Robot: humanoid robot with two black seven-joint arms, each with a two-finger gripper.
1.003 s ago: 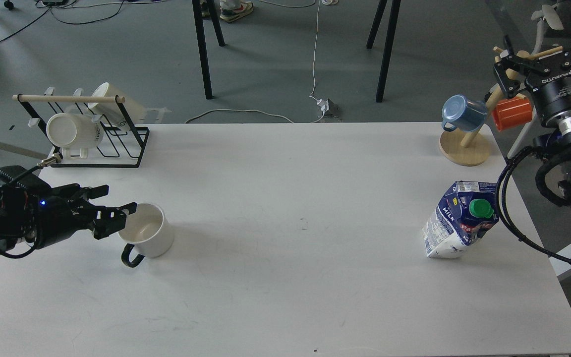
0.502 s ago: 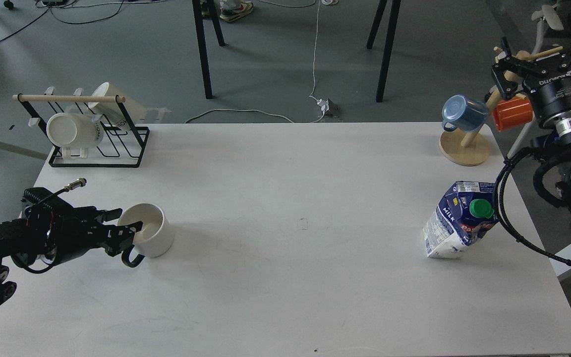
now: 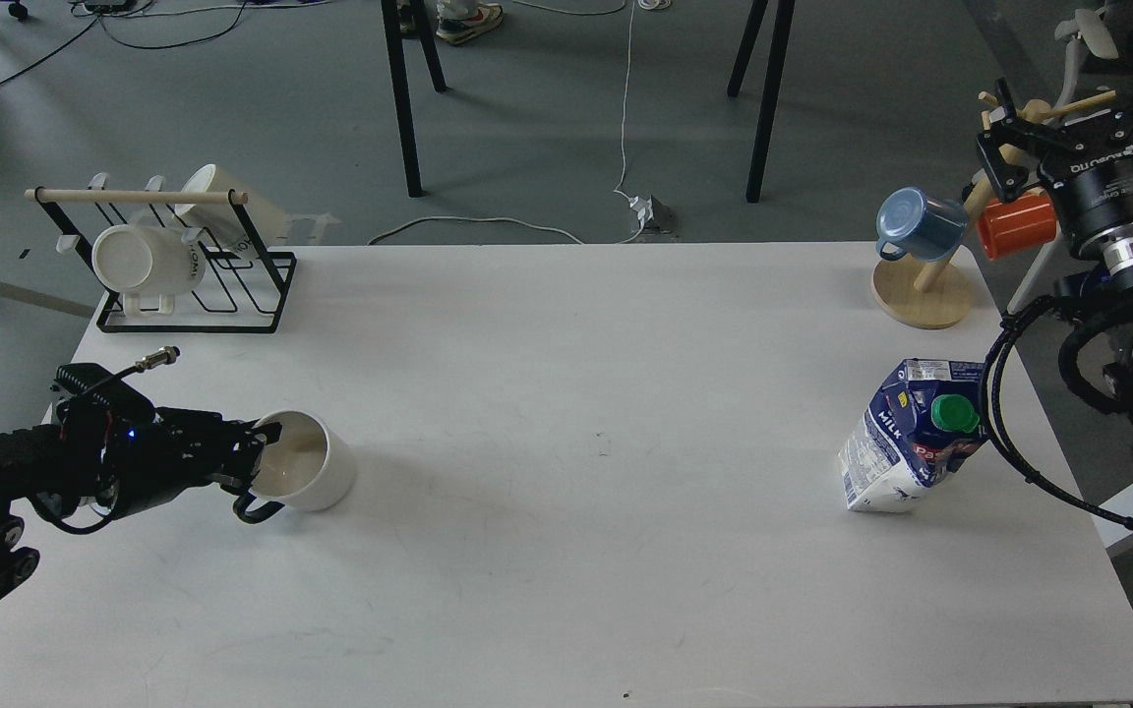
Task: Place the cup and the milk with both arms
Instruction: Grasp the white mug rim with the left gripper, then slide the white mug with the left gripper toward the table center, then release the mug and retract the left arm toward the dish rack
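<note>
— Since the frame before, your left tool (image 3: 250, 454) has pushed in at the cup (image 3: 303, 474), and the cup has shifted a little to the right and tipped.

— Where does the cup sit now?

— Near the left edge of the white bench (image 3: 566, 393), in front of the black wire rack (image 3: 195, 280) that holds two white mugs. You see a squat white mug with a cream inside and a black loop handle at its lower left; its mouth leans toward your arm.

— And the tool's state?

— Its fingers sit at the cup's near rim, one looking to be inside the mouth, but they are dark and bunched, so you cannot tell whether they pinch the wall.

— The milk?

— The milk (image 3: 911, 438) stands upright near the right edge of the bench, dark blue and white, green cap on top, "MILK" on its side. Nothing touches it.

— Your right tool?

— Your right tool (image 3: 1078, 123) is raised beyond the right end of the bench, fingers spread and holding nothing, beside a wooden mug tree (image 3: 925, 290) with a blue mug (image 3: 916, 224) and an orange mug (image 3: 1017, 225).
</note>
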